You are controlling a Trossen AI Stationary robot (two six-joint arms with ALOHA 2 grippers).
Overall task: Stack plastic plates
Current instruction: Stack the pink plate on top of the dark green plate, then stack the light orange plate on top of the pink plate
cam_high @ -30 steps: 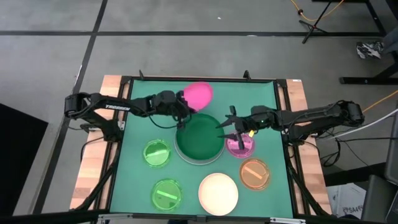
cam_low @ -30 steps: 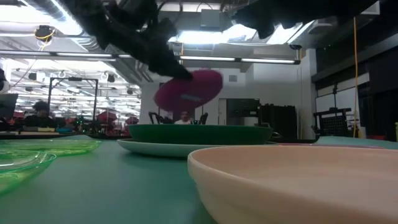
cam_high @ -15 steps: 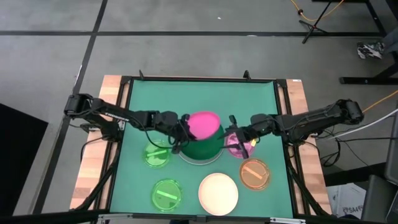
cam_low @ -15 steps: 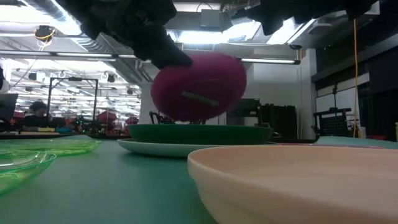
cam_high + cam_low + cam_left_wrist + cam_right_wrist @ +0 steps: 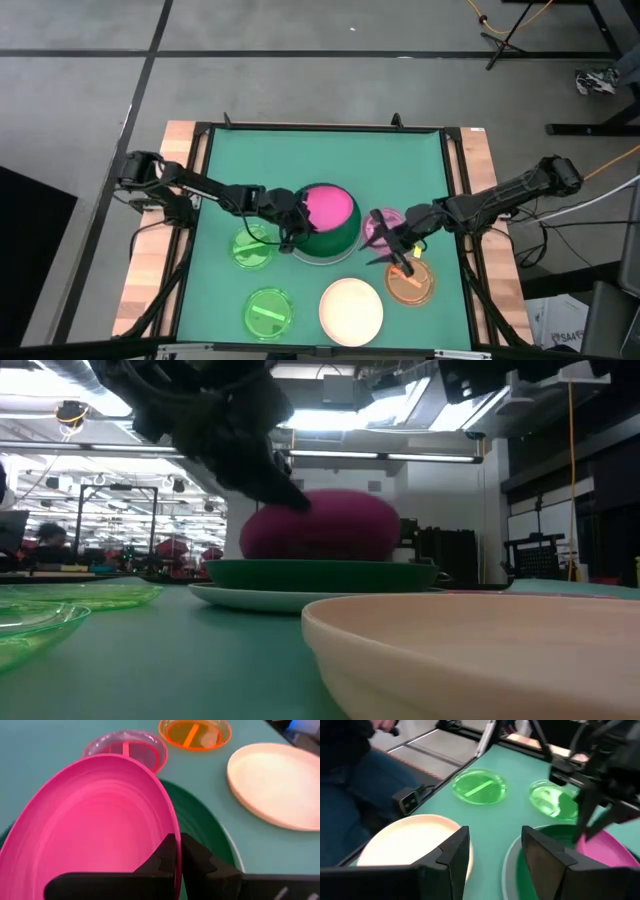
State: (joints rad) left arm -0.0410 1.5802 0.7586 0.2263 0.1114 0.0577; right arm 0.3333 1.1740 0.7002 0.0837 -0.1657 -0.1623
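My left gripper (image 5: 292,222) is shut on a large pink plate (image 5: 328,208), which hangs tilted just over a dark green plate (image 5: 332,243). The green plate lies in a large pale plate (image 5: 250,598). In the low view the pink plate (image 5: 320,525) reaches down to the green plate's rim (image 5: 320,572); whether they touch I cannot tell. My right gripper (image 5: 395,247) stands open above the table, between a small magenta plate (image 5: 378,226) and an orange plate (image 5: 412,282), holding nothing. My left gripper pinches the pink plate's rim (image 5: 172,827) on its left side, one finger on the inner face and one on the underside. The fingers (image 5: 167,854) come from the table's left, slanting down. The held side is the higher one, and the plate tips down toward the far side.
A cream plate (image 5: 351,308) lies at the near edge. Two translucent green plates (image 5: 252,247) (image 5: 268,312) lie at the near left. A raised black frame (image 5: 320,127) borders the green mat. A person sits beyond the near edge in the right wrist view (image 5: 350,770).
My left gripper has carried the pink plate from the far side toward the near edge and down, until it hangs over the dark green plate; the plate has tipped flatter. My right gripper, still open, has swung toward the near edge, from over the magenta plate toward the orange one.
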